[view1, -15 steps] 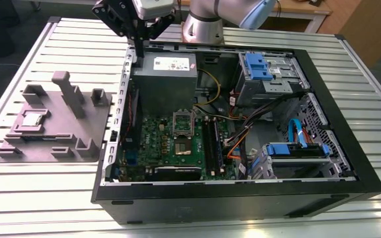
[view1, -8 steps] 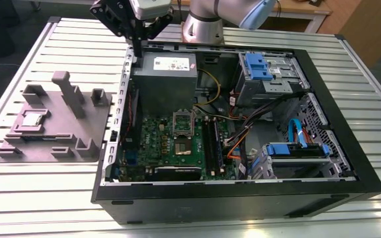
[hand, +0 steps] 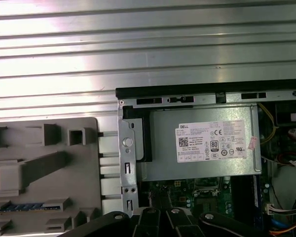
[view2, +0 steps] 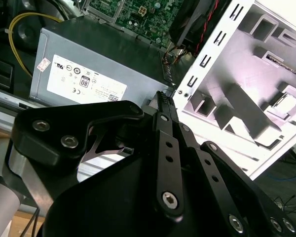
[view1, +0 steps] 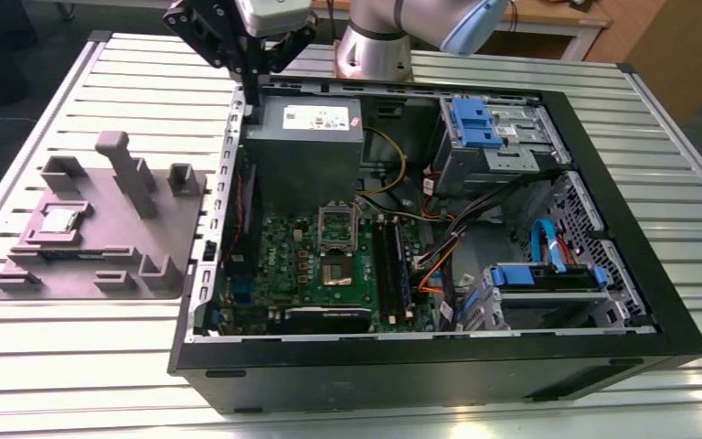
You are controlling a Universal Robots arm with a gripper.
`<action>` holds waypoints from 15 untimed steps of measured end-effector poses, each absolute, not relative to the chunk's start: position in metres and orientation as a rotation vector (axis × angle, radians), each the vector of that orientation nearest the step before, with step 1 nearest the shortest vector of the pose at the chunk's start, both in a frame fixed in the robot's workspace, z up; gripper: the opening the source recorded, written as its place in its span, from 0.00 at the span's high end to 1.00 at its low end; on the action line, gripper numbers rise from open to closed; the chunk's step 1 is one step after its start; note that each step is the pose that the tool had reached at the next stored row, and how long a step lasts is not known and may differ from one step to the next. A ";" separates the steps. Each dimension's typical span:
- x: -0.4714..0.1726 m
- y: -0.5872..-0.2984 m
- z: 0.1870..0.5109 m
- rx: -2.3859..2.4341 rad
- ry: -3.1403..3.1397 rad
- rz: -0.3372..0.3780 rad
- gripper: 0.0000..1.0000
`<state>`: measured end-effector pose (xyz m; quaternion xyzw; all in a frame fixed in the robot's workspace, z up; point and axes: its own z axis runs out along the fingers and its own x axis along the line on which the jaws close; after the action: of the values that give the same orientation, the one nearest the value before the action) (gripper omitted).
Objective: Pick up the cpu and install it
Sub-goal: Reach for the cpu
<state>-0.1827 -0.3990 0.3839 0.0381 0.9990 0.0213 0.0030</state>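
The cpu [view1: 58, 220] is a small pale square chip lying in a recess of the grey fixture plate [view1: 143, 240], on the table at the exterior view's left of the computer case. In the first wrist view the cpu [hand: 3, 177] shows as a bright square at the picture's left edge. My gripper [view1: 257, 73] hangs high over the case's back corner, above the grey power supply box [view1: 306, 137], far from the cpu. Its black fingers [view2: 164, 106] lie together, shut on nothing. The green motherboard [view1: 281, 251] with its metal socket frame [view1: 336, 245] lies flat inside the case.
The open black case [view1: 643, 229] holds blue drive brackets [view1: 485, 123], cables and memory slots. Upright grey posts [view1: 125, 169] rise from the fixture plate. The ribbed metal table [view1: 70, 366] runs around both. The arm's base [view1: 376, 46] stands behind the case.
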 end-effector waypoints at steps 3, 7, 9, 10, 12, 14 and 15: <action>-0.183 -0.399 0.384 0.119 3.132 0.067 0.90; -0.184 -0.399 0.384 0.119 3.133 0.067 0.90; -0.184 -0.399 0.384 0.119 3.133 0.067 0.90; -0.184 -0.399 0.383 0.119 3.133 0.067 0.90; -0.185 -0.399 0.383 0.119 3.133 0.067 0.90; -0.185 -0.399 0.383 0.119 3.133 0.067 0.90; -0.185 -0.399 0.383 0.119 3.133 0.067 0.90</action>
<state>-0.1853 -0.3990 0.3831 0.0381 0.9990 0.0213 0.0028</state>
